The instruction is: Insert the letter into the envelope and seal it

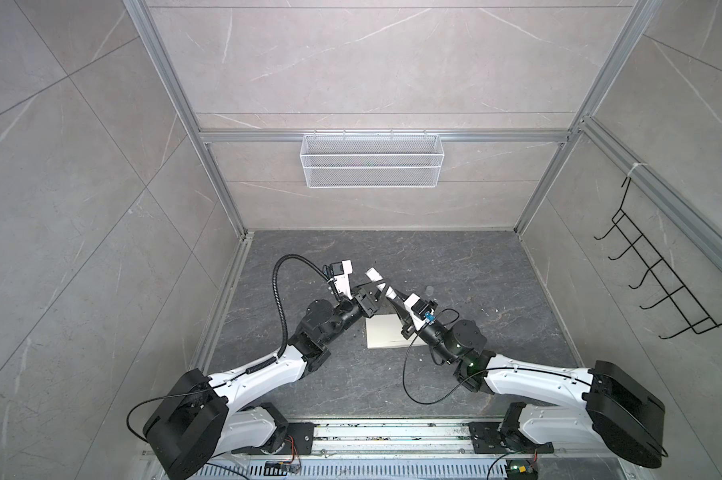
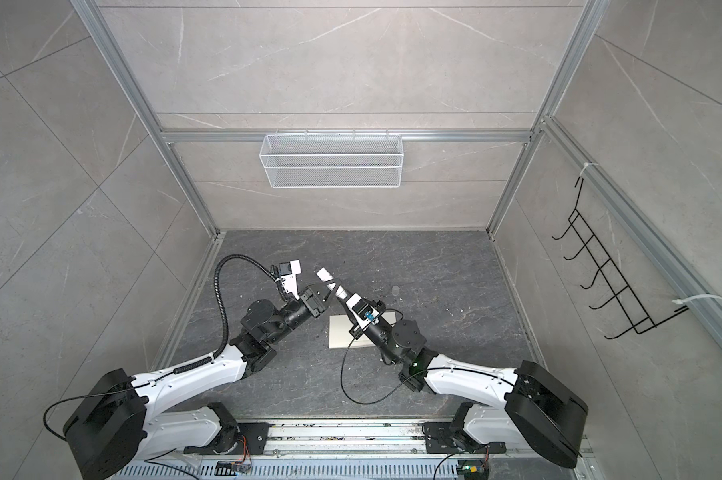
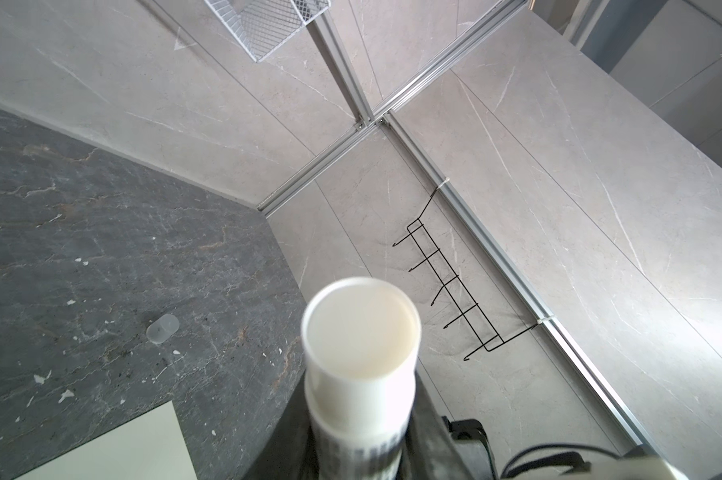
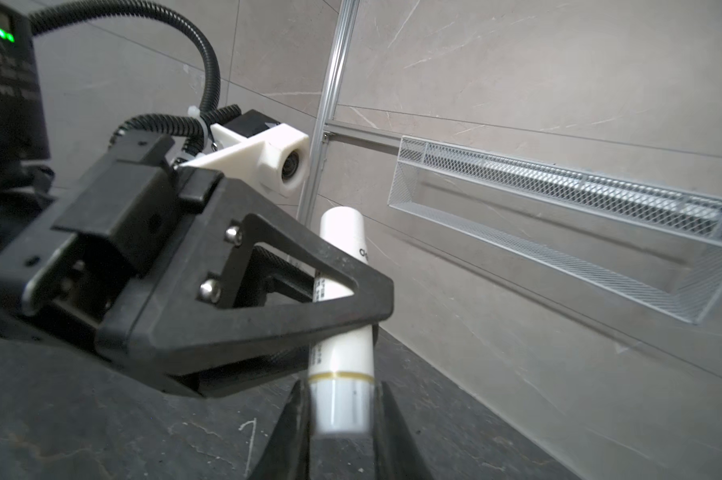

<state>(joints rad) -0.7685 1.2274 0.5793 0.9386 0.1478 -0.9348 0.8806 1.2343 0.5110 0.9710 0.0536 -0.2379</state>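
Two grippers share one white tube (image 4: pixel 342 232), held off the table between them.

- Left gripper (image 4: pixel 339 305): fingers narrow, clamped across the tube's middle.
- Right gripper (image 4: pixel 339 415): fingers narrow, pressed on either side of the gold-banded base end, just below the left fingers.
- Tube's far end, beyond the left fingers, is uncapped and shows a smooth cream face. Reads as a glue stick.
- Small translucent cap (image 3: pixel 162 329) lies on the dark table (image 1: pixel 363 382), well apart from both sets of fingers.

Envelope (image 1: pixel 386 334): flat on the table, below the right fingers and partly under that wrist. Neither gripper touches it. Flap not made out, as the right arm covers that side.

Letter: not seen in any view. Cannot tell whether it sits inside the envelope.

Handling, as a judgement:
- Envelope is light, thin, limp paper. It will likely slide on the smooth stone and buckle if pushed.
- Lying flat, it offers no edge to pinch from above. Best hold is probably the flap's free edge or a lifted corner, with the other fingers pinning the body.
- Glue strokes should be light, or the paper will drag and crease.
- Tube is stiff, smooth and somewhat slippery. The place to grip is the barrel, clear of the soft glue end.
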